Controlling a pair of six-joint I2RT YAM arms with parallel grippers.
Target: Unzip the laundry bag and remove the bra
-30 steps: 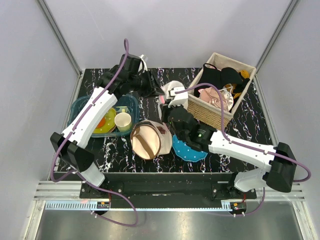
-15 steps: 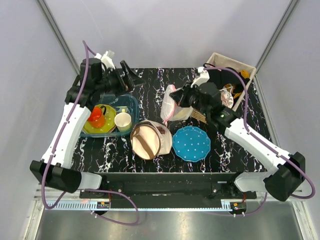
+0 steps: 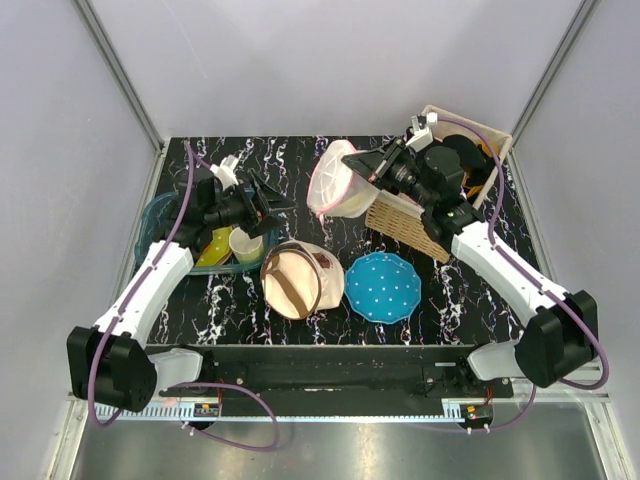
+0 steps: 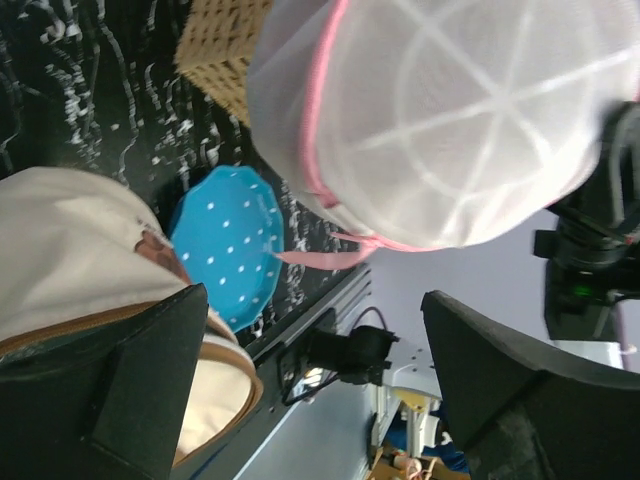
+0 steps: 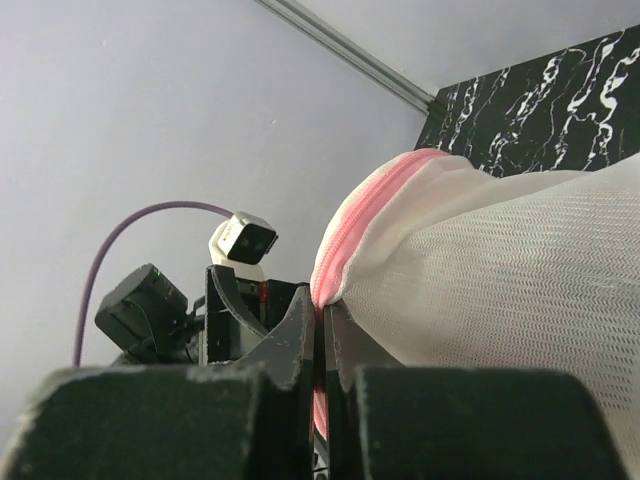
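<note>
The right pincer (image 5: 322, 312) is clamped tight on the pink rim of the laundry bag (image 3: 333, 186). The bag hangs clear of the table (image 3: 300, 160) toward its far edge, just beside the wicker basket (image 3: 400, 222). The left pincer (image 3: 262, 203) gapes wide and empty between the teal basket and the bag. The hold is only a thin pinch, so a hard unzipping tug from the left could drag the rim free and drop the bag. It could also merely swing the slack mesh.

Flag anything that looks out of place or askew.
The laundry bag hangs tilted in the air near the wicker basket, pinched at its pink rim by the right end effector. The left end effector is open, holding nothing.
</note>
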